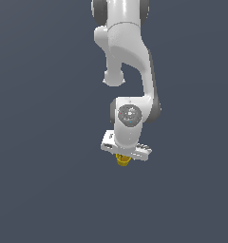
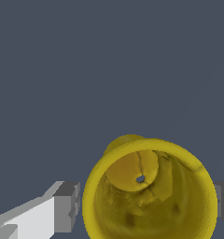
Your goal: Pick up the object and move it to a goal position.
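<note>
Gripper clenched around yellow cup (hollow top facing wrist camera), fingers flanking rim.

A plain, dark slate-blue backdrop fills the whole frame, evenly lit, slightly lighter toward the lower left.

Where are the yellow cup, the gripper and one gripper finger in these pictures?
yellow cup (image 2: 149, 191), wrist view, inner wall below the rim.
gripper (image 1: 122, 160), exterior view, just under the white hand, where the cup pokes out.
finger (image 2: 67, 205), wrist view, grey pad face beside the cup.
</note>
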You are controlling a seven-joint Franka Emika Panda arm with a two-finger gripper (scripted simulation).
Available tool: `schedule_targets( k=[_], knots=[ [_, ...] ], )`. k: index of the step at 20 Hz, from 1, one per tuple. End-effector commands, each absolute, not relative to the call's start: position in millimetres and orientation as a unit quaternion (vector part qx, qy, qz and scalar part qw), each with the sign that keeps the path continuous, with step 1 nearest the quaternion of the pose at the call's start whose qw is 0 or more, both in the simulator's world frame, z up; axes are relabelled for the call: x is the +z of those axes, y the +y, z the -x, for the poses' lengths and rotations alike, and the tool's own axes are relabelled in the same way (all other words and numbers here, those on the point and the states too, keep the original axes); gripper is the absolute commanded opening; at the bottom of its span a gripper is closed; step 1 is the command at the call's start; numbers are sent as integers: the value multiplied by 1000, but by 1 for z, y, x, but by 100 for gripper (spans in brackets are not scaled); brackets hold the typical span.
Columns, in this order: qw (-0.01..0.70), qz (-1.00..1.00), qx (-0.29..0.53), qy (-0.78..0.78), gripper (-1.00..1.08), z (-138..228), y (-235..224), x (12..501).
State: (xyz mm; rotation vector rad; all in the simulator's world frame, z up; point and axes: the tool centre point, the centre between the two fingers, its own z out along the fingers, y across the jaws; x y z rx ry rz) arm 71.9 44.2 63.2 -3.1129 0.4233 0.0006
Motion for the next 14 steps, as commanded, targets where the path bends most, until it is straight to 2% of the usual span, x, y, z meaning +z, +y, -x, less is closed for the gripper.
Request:
schedule_targets(
  k=[1, 7, 8, 14],
  knots=[
    [0, 991, 0, 135, 100, -72, 44, 52],
    [0, 991, 0, 135, 100, -73, 44, 46],
    [0, 991, 0, 135, -100, -73, 44, 46],
    [0, 991, 0, 135, -100, -73, 44, 46]
  ],
)
